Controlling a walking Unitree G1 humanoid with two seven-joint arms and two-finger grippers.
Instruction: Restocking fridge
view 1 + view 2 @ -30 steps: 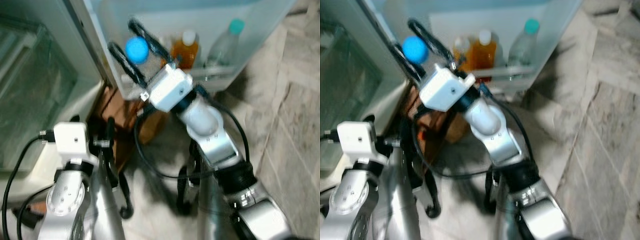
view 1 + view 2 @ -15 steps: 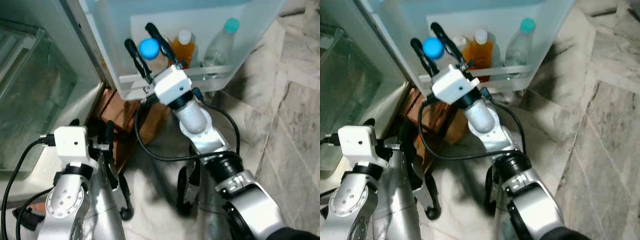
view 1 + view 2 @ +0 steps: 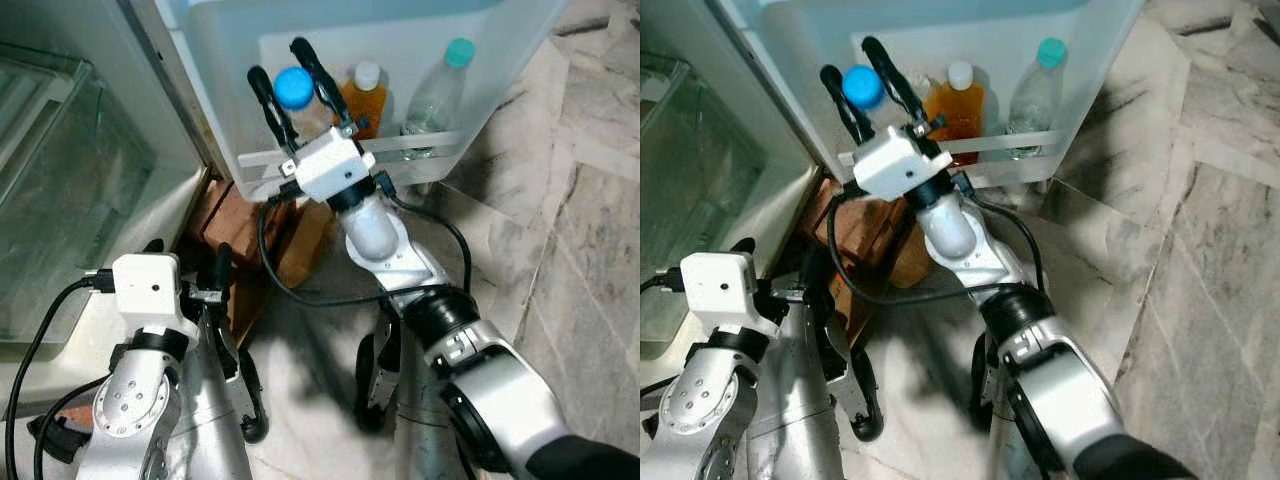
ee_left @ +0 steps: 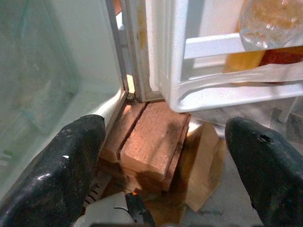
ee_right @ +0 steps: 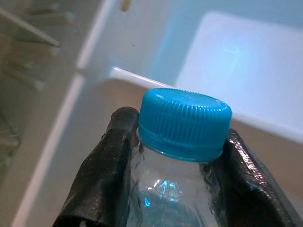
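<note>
My right gripper [image 3: 293, 88] reaches up into the open fridge door's shelf [image 3: 420, 147] and is shut on a clear bottle with a blue cap [image 3: 293, 88], at the shelf's left end. The right wrist view shows that blue-capped bottle [image 5: 182, 125] squeezed at the neck between both black fingers [image 5: 102, 175]. An orange juice bottle [image 3: 366, 97] with a white cap and a clear bottle with a teal cap [image 3: 443, 85] stand in the same shelf to the right. My left gripper [image 4: 165, 165] hangs low and open, holding nothing, its fingers [image 4: 57, 175] over the bricks.
Red bricks [image 4: 149, 146] and a brown paper bag [image 3: 300, 235] lie on the floor under the fridge door. The fridge body with glass shelves [image 3: 70, 170] stands to the left. Marble floor [image 3: 580, 230] stretches to the right.
My right gripper has carried the blue-capped bottle a little to the right in the door shelf. The camera has steadied and shifted slightly. The left arm has stayed put.
</note>
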